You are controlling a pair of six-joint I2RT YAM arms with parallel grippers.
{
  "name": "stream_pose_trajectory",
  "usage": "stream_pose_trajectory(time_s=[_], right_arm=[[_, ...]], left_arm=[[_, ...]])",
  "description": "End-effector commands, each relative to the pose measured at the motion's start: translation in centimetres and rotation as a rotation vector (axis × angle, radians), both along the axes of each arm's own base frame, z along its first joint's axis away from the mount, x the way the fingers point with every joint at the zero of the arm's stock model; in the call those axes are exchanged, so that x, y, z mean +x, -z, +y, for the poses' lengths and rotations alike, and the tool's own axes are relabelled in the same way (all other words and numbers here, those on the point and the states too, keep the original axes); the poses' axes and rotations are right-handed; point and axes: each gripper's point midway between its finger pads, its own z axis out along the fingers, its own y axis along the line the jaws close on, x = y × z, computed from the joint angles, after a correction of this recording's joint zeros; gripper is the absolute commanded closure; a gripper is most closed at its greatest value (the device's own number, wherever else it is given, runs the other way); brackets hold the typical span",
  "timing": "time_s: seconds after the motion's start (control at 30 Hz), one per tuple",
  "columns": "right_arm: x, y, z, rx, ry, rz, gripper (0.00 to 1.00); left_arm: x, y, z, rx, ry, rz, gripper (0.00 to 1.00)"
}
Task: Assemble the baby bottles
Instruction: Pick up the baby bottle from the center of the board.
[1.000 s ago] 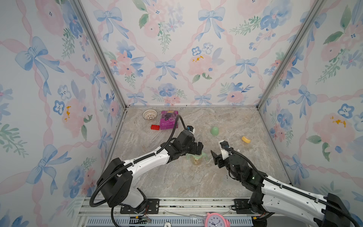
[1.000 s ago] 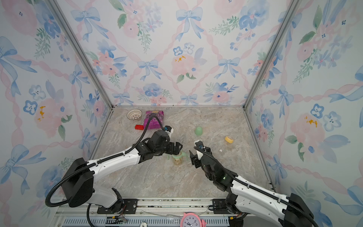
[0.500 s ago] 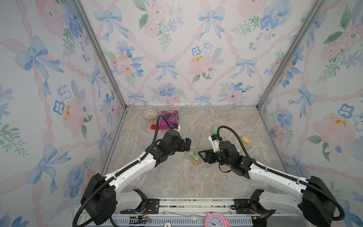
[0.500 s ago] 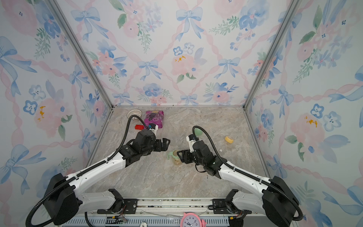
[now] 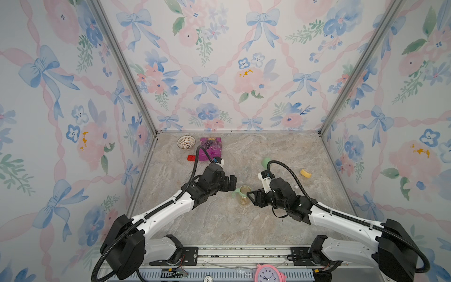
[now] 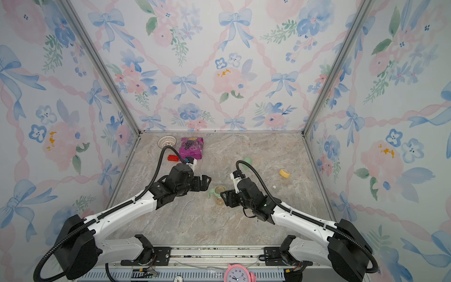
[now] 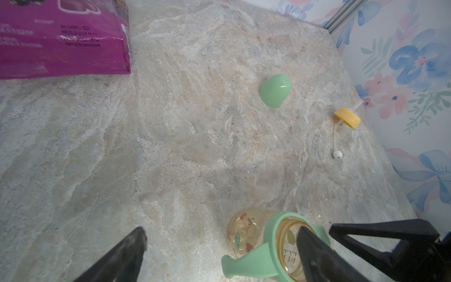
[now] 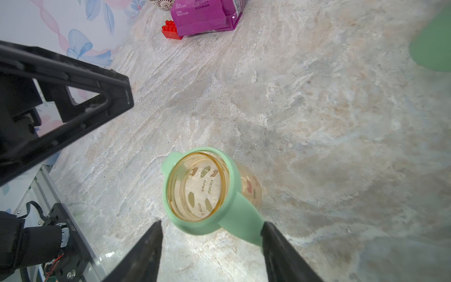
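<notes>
An amber-tinted baby bottle (image 5: 244,196) (image 6: 219,194) with a mint-green two-handled collar stands upright and uncapped mid-table. My right gripper (image 8: 212,225) (image 5: 252,196) is open at its right side. One collar handle (image 8: 244,223) reaches between the fingers and lies against one finger. My left gripper (image 7: 220,233) (image 5: 233,182) hangs open and empty just left of the bottle, apart from it. The mint-green dome cap (image 5: 266,161) (image 7: 275,90) lies further back. The yellow ring (image 5: 305,173) (image 7: 347,117) lies on its side at the right, with a thin clear tube ending in a white bead (image 7: 337,154).
A purple packet (image 5: 210,149), a white perforated bowl (image 5: 186,142) and a red brick (image 5: 191,158) sit at the back left. Flowered walls close in three sides. A pink clock (image 5: 268,274) stands on the front rail.
My left gripper has drawn back to the left, off the bottle. My right gripper has swung in from the front right to the bottle's collar.
</notes>
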Motion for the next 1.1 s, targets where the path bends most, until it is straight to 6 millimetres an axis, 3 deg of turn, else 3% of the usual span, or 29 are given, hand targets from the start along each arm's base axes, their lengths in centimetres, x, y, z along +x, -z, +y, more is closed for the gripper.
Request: stream_pose_trajectory(time_s=[0.0,0.33,0.43,0.53,0.7,0.8,0.9,0.97,1.07], right_arm=[[-0.2,1.1,-0.4,-0.077,-0.006,-0.012,0.35],[-0.9,3.2,-1.2,-0.186,-0.027,-0.024,0.33],[-1.0,2.9,-1.3,-0.196,-0.031,-0.033,0.33],[-1.4,1.1,-0.8,-0.165,-0.053,-0.069,0.29],[-1.9,-4.2,-2.0,-0.133,-0.037,-0.119,0.15],[-3.6,-5.9,-1.0,-0.195,-0.230,-0.089,0.11],[-3.9,-4.4,-0.3,-0.377,-0.420,-0.019,0.08],[-3.9,-3.3,1.0,-0.450,-0.537,0.043,0.01],[-2.6,-1.5,2.1,-0.531,-0.593,0.065,0.04]], left_arm=[[-0.1,0.1,0.1,-0.010,-0.001,0.003,0.02],[-0.1,0.3,0.1,-0.003,0.002,0.005,0.02],[-0.1,0.5,0.2,0.002,0.003,0.006,0.02],[-0.1,0.4,0.2,0.005,0.006,0.000,0.02],[-0.7,-0.5,1.6,0.011,-0.015,-0.050,0.02],[-1.9,-0.8,3.6,0.000,-0.057,-0.089,0.02],[-3.1,-1.9,4.8,-0.054,-0.077,-0.144,0.02],[-3.8,-2.5,5.5,-0.073,-0.082,-0.178,0.02],[-4.6,-3.3,6.4,-0.091,-0.090,-0.216,0.02]])
